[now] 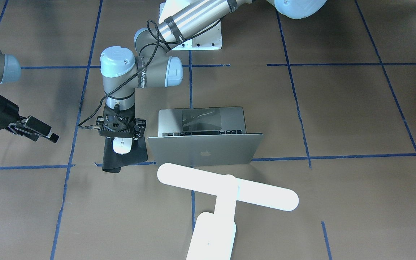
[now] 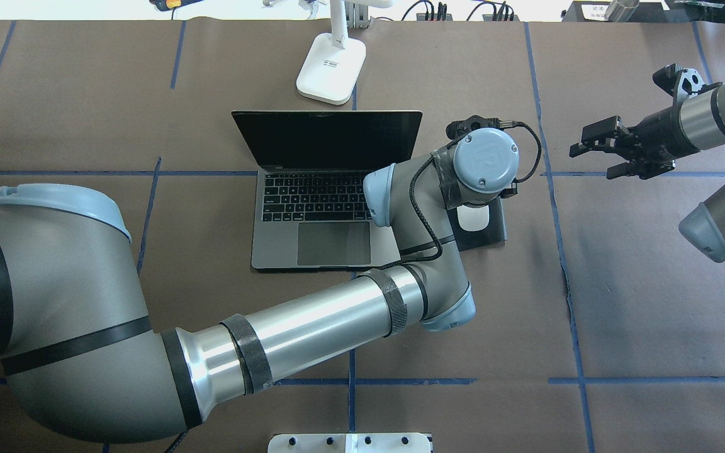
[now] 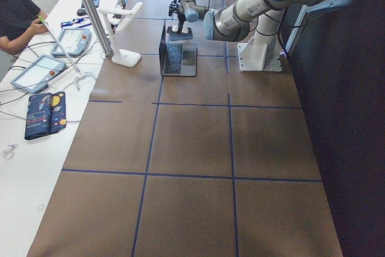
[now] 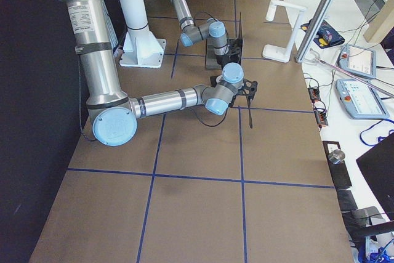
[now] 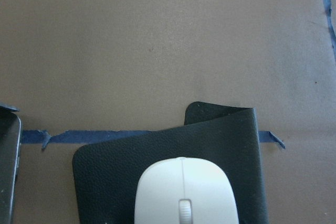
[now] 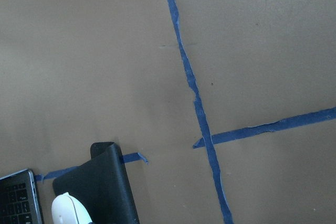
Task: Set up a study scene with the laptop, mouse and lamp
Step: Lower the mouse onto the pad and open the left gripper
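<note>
- The mouse [image 1: 122, 146] is found on the black mouse pad [image 1: 137, 154], right under the left gripper [image 1: 121, 130], with its long side pointed forward from that tool.
- How wide that gripper is open cannot be told.
- The right gripper [image 2: 594, 156] is held open, empty, and farther off.

Mid-table on the brown paper-covered table [image 2: 85, 113], a slim grey-silver metal laptop [image 2: 318, 233] stands open, its screen toward the far edge. A white T-shaped desk lamp [image 2: 331, 72] stands just behind that screen. Just beside the laptop, on the robot's right, a small white oval mouse [image 1: 122, 146] lies on a black rectangular mouse pad [image 1: 137, 153], directly beneath the left gripper [image 1: 122, 131]. The right gripper [image 2: 611, 151] hangs well apart, farther right.
</note>
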You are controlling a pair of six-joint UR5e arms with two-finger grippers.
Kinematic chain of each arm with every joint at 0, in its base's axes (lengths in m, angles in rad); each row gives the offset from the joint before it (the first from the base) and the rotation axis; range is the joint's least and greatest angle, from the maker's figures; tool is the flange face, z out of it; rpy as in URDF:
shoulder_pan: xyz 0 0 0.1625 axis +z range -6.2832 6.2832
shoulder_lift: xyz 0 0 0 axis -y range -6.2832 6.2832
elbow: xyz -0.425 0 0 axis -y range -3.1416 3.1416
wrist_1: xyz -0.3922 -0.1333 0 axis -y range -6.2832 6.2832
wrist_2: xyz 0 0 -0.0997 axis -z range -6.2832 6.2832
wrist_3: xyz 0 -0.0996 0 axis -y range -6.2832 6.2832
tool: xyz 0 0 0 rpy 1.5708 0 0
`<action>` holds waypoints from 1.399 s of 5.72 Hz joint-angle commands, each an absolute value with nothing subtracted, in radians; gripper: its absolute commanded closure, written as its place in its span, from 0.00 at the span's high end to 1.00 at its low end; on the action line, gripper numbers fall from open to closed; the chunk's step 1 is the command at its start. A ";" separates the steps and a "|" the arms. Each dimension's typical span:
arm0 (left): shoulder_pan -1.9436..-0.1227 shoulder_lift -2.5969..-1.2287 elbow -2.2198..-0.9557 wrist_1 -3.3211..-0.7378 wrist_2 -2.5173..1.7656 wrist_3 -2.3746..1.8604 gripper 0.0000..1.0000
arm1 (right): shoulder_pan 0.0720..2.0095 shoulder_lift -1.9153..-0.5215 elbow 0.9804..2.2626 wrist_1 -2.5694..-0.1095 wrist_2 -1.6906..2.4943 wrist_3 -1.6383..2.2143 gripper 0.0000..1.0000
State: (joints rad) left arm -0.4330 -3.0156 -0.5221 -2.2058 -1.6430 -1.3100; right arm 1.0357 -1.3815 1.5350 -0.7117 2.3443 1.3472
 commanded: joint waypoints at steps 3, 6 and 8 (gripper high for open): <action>-0.428 -3.014 -0.514 -2.227 -1.643 -1.308 0.84 | 1.037 -1.381 1.536 -0.712 2.359 1.347 1.00; -0.439 -2.990 -0.654 -2.211 -1.652 -1.315 0.87 | 1.043 -1.381 1.536 -0.712 2.365 1.347 1.00; -0.449 -2.807 -1.051 -1.973 -1.711 -1.309 0.87 | 1.081 -1.387 1.540 -0.712 2.396 1.347 1.00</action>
